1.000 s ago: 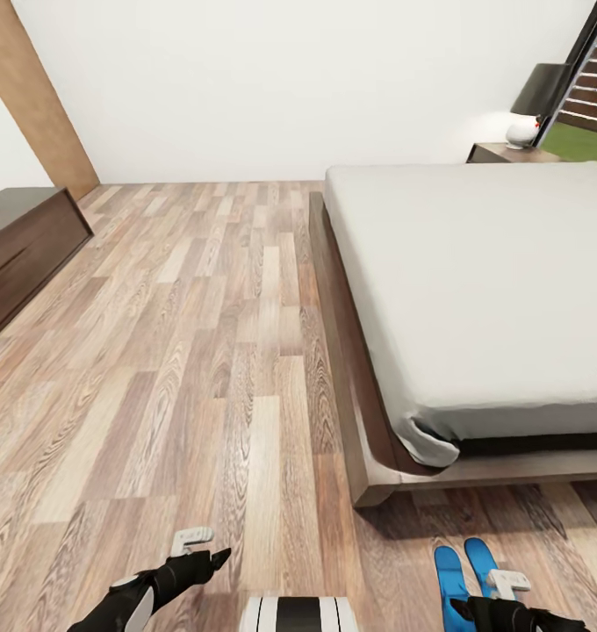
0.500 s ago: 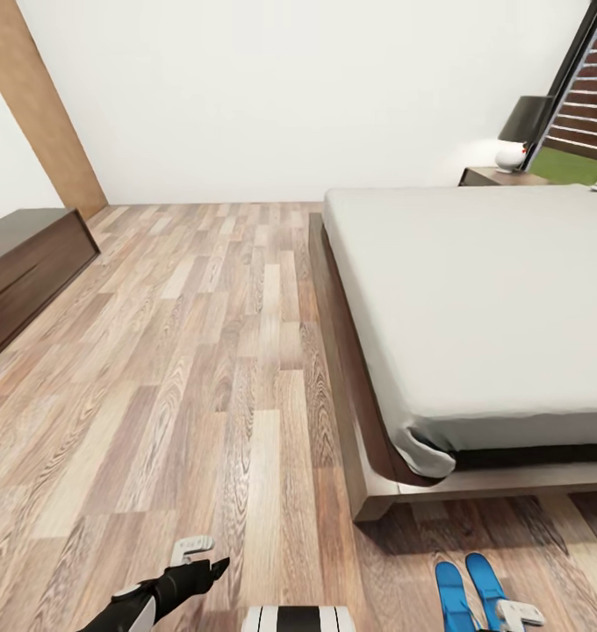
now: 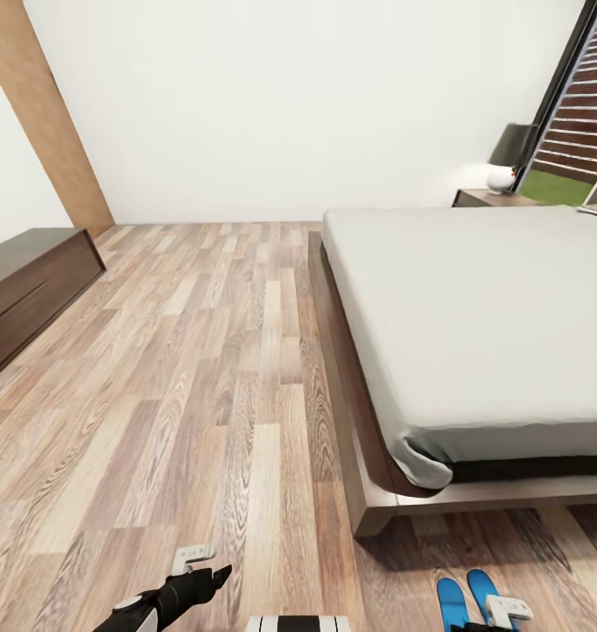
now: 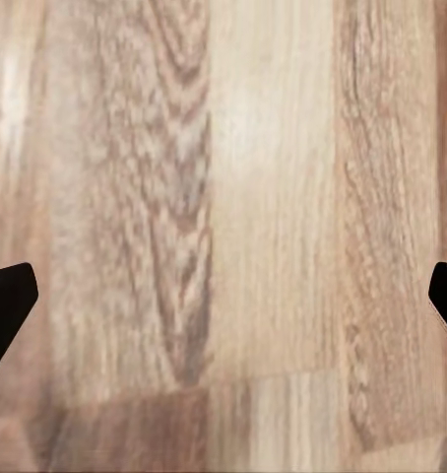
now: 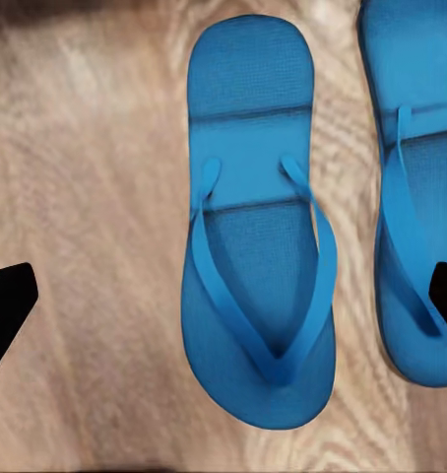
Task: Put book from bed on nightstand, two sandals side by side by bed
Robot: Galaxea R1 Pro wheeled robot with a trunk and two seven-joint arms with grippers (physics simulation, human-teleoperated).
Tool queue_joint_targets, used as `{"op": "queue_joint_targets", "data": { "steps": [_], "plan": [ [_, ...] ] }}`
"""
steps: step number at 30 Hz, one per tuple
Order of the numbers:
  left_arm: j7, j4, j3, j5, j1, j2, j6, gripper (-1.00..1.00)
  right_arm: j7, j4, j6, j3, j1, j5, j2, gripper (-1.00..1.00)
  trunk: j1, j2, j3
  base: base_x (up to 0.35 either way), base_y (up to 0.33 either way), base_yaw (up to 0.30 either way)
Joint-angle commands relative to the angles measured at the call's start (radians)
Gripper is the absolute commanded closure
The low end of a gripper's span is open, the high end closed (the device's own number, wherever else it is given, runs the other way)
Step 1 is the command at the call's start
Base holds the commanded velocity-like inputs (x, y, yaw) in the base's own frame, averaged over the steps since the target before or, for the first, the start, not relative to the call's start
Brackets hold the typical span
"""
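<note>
Two bright blue sandals (image 5: 258,256) (image 5: 415,187) lie side by side on the plank floor just off the bed's near corner, also seen as the left sandal (image 3: 452,606) and the right sandal (image 3: 482,586) in the head view. My right gripper (image 5: 228,296) hovers above them, open, fingers wide apart and empty. My left gripper (image 3: 206,565) is open over bare floor (image 4: 223,197). The bed (image 3: 474,325) has a white mattress. A thin dark book (image 3: 596,210) lies on its far right part. The nightstand (image 3: 490,198) stands beyond the bed.
A dark-shaded lamp with a white base (image 3: 507,156) stands on the nightstand. The dark-framed window (image 3: 579,123) is at the far right. A long low dark-brown cabinet (image 3: 26,285) runs along the left, with a light wooden panel (image 3: 44,114) behind it. Open floor (image 3: 202,351) lies left of the bed.
The head camera has tilted up, so the whole picture slid down and the book came into view at the right edge. Sandals and bed have not moved; both arms show lower.
</note>
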Motion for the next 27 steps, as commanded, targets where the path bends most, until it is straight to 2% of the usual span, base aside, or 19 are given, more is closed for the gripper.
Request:
{"op": "queue_joint_targets", "data": {
  "steps": [1,14,27],
  "plan": [
    [-0.004,0.001,0.008,-0.011,-0.001,0.000,-0.004,-1.00,0.005,-0.002,0.003,-0.008,0.000,0.010,0.000,-1.00,-0.001,0.000,0.003,0.000,0.000,0.000],
    [-0.005,0.002,0.008,-0.011,-0.001,0.001,-0.005,-1.00,0.007,-0.002,-0.006,-0.009,0.001,0.008,0.001,-1.00,-0.006,0.003,0.054,0.000,0.000,0.021],
    [-0.004,0.019,0.008,-0.009,-0.001,0.001,-0.006,-1.00,0.007,0.000,-0.006,-0.009,0.000,0.006,0.001,-1.00,-0.006,0.003,0.054,0.000,0.000,0.267]
  ]
}}
